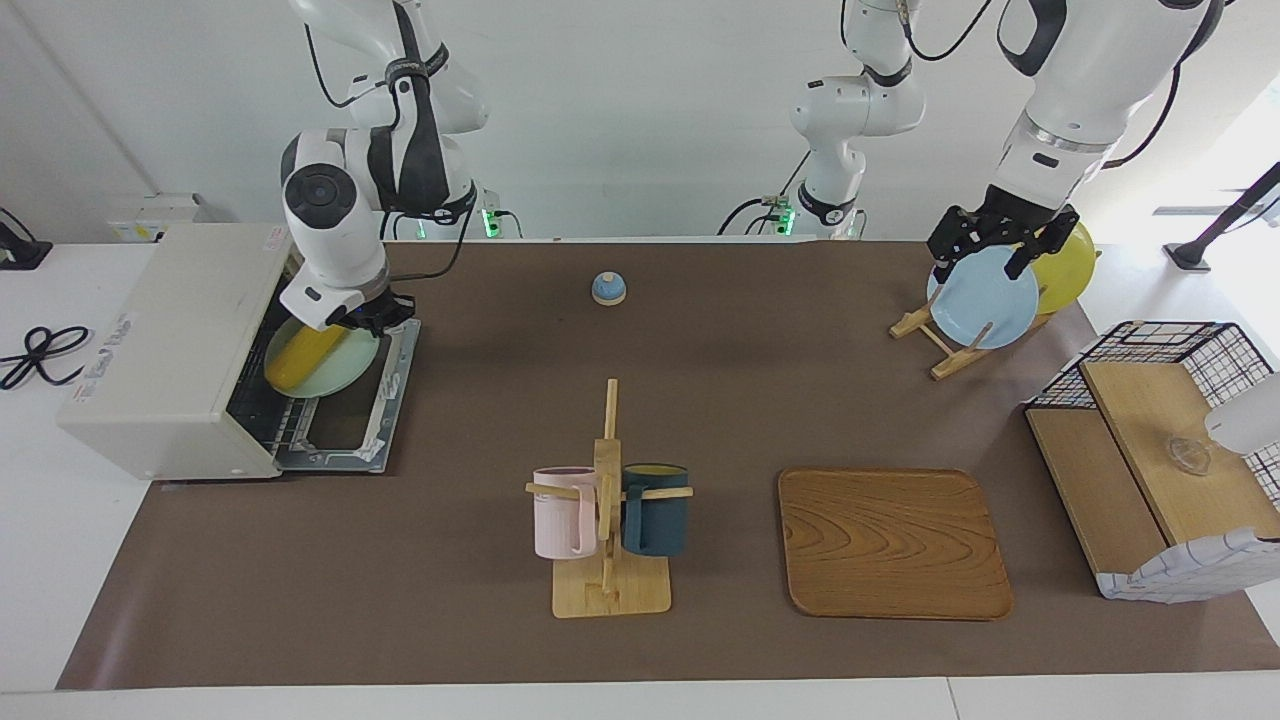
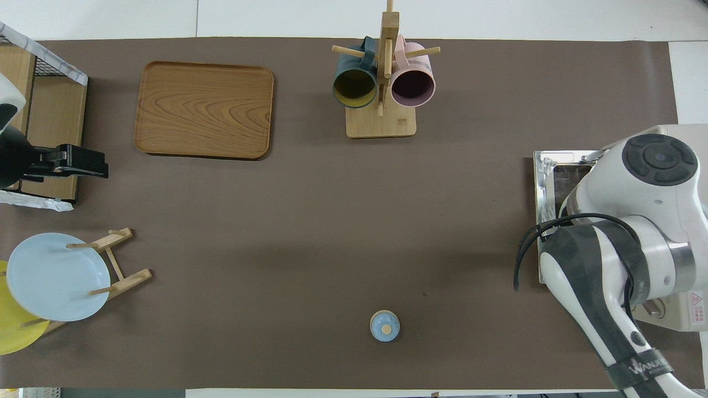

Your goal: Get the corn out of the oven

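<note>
The cream-white oven (image 1: 170, 340) stands at the right arm's end of the table with its glass door (image 1: 345, 440) dropped open; its door also shows in the overhead view (image 2: 553, 177). The yellow corn (image 1: 305, 355) lies on a pale green plate (image 1: 350, 378) at the oven's mouth, partly over the door. My right gripper (image 1: 378, 315) is at the plate's rim, on the side nearer to the robots; its wrist hides the contact. The right arm hides the corn in the overhead view. My left gripper (image 1: 985, 262) is open and empty high over the wire basket.
A wooden rack holds a blue plate (image 1: 985, 297) and a yellow plate (image 1: 1070, 262). A small blue bell (image 1: 608, 288) sits near the robots. A mug tree (image 1: 608, 500), a wooden tray (image 1: 893, 543) and a wire basket with wooden shelves (image 1: 1160, 440) stand farther out.
</note>
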You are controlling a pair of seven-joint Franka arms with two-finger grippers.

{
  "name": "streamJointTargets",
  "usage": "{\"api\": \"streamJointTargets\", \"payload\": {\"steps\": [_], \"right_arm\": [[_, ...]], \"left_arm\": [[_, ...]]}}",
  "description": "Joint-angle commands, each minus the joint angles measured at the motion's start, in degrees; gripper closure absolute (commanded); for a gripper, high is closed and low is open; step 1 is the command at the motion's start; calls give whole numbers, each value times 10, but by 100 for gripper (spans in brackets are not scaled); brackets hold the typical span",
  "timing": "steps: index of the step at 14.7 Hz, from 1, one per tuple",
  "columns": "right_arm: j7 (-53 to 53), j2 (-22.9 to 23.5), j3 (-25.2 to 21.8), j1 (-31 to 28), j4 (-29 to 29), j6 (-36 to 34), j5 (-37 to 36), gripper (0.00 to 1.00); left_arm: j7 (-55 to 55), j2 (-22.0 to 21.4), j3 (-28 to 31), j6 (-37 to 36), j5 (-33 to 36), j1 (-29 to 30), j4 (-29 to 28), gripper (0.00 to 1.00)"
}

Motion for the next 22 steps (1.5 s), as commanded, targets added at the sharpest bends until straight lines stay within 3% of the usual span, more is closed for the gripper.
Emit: {"api": "streamJointTargets", "payload": {"steps": [1, 4, 6, 10, 14, 18, 22], "right_arm": [[41, 1, 0, 42, 16, -21, -7, 100], [142, 24, 4, 135, 62, -37, -6, 100], [199, 74, 5, 175, 136, -67, 3, 100], [265, 125, 5, 244, 209, -70, 7, 100], [395, 268, 6, 322, 370, -112, 9, 100], [455, 310, 7, 362, 360, -20, 31, 100], [461, 299, 7, 360, 279, 64, 32, 100]], "left_arm": [[2, -12, -3, 10, 1, 2, -15, 0], [3, -12, -3, 13, 1, 2, -20, 0], [7, -12, -3, 15, 1, 3, -23, 0], [9, -12, -3, 26, 1, 5, -34, 0], [41, -14, 0, 36, 1, 9, -54, 0], [75, -12, 2, 53, 1, 27, -61, 0], [124, -6, 3, 78, 1, 49, -78, 0]]}}
